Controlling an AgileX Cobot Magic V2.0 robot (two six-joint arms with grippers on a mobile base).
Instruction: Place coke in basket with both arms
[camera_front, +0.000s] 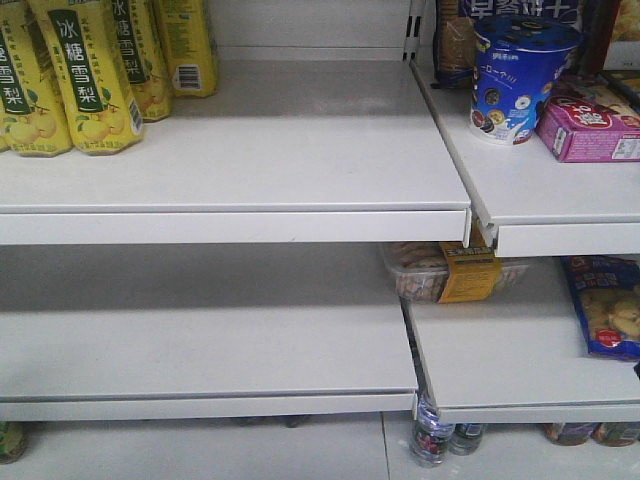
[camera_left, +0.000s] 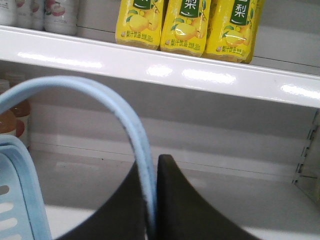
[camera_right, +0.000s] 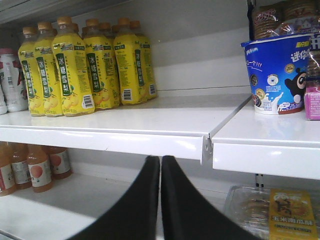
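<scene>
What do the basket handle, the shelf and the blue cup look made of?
Basket handle: matte light-blue plastic, judging by its moulded ridged edge. Shelf: probably white-painted metal, glossy, with sharp light reflections. Blue cup: likely printed paper or plastic, slightly shiny.

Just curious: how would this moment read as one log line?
left gripper: shut on basket handle | right gripper: shut, empty | coke: not in view | yellow bottles on shelf

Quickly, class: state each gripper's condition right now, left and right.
Left gripper: shut on the basket handle.
Right gripper: shut, holding nothing.
</scene>
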